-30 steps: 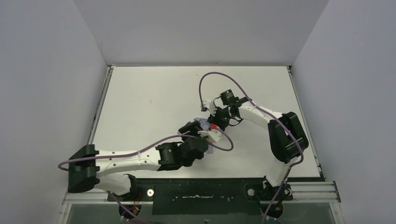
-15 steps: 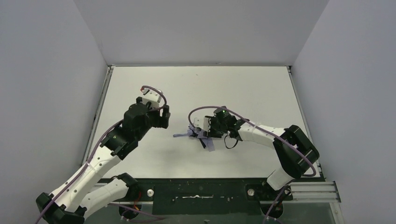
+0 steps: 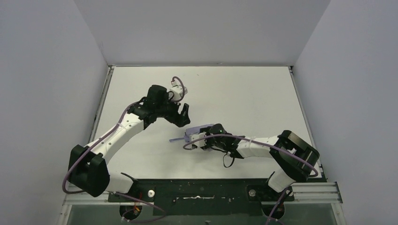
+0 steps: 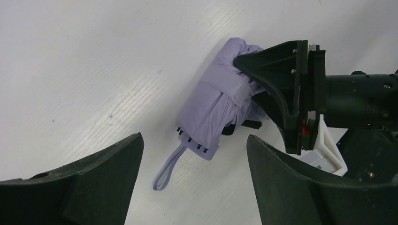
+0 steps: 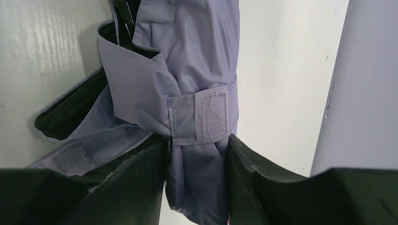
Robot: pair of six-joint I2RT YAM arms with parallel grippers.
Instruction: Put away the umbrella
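Note:
The lavender umbrella (image 3: 196, 132) lies folded on the white table, its wrist loop (image 3: 176, 139) pointing left. My right gripper (image 3: 202, 139) is shut on its fabric end. In the right wrist view an unfastened velcro band (image 5: 211, 115) lies across the bundle just above my fingers (image 5: 263, 178), and a loose flap shows black lining (image 5: 65, 117). My left gripper (image 3: 181, 114) is open and empty, hovering just up-left of the umbrella. The left wrist view shows the umbrella (image 4: 218, 110), its loop (image 4: 166, 168) and the right gripper's finger (image 4: 277, 84) beyond my open jaws.
The white table (image 3: 141, 84) is walled by grey panels at the back and both sides. A black strip and rail run along the near edge (image 3: 202, 192). Purple cables loop off both wrists (image 3: 211, 145).
My left arm has swung away from the umbrella, out left, then up toward the table's middle above it. My right gripper has carried the umbrella nearer and leftward; it is now folded tighter.

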